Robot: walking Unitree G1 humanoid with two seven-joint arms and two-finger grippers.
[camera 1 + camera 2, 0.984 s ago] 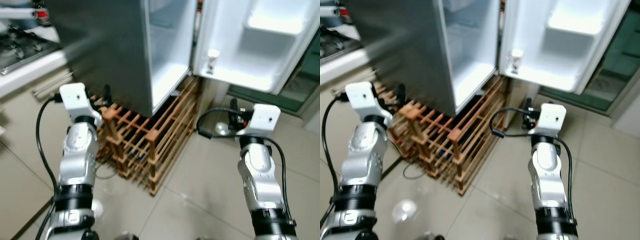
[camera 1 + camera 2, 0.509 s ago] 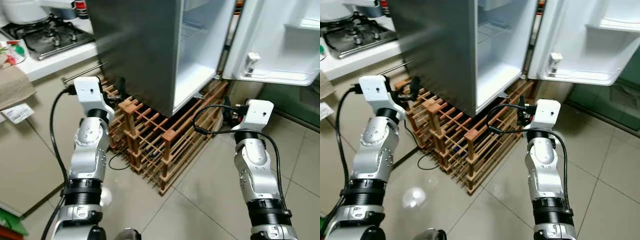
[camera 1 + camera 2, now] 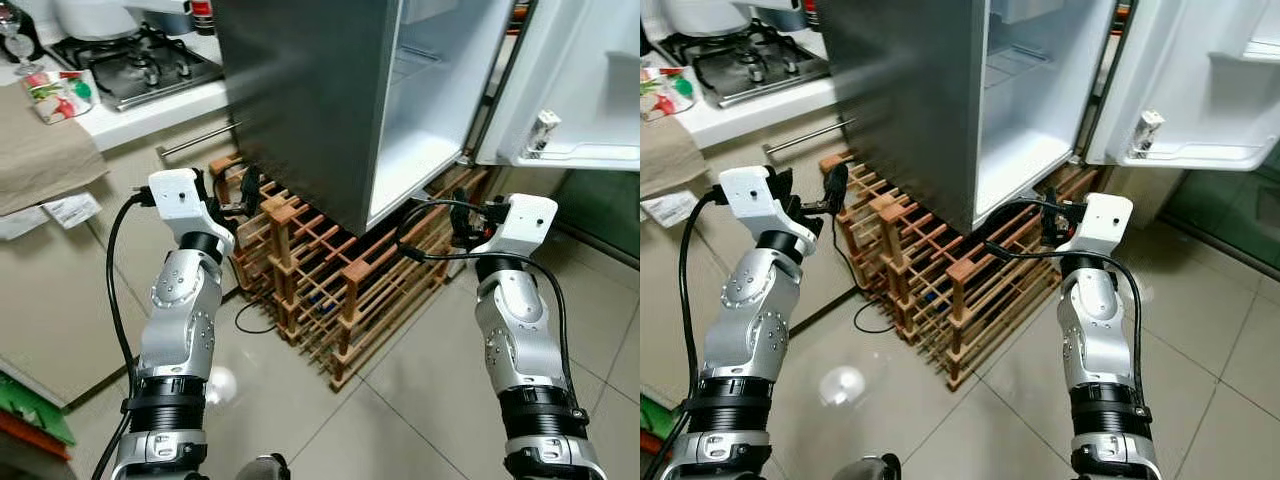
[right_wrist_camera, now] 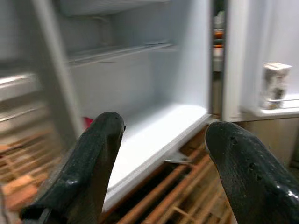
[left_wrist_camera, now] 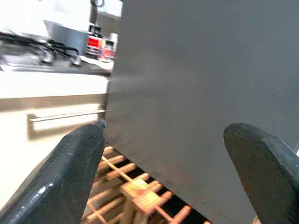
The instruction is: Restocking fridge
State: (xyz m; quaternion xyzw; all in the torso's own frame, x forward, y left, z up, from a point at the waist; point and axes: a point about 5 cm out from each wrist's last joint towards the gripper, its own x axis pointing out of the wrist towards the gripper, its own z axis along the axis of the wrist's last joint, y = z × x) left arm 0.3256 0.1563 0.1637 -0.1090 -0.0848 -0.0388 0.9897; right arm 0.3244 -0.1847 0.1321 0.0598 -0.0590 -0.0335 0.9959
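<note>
Both end effectors, left and right, hang spread and empty before the open fridge.

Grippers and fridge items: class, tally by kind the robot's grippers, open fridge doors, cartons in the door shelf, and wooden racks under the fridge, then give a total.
Grippers: 2, left gripper and right gripper
Open fridge door: 1
Carton on the door shelf: 1
Wooden rack: 1
Total: 5
</note>
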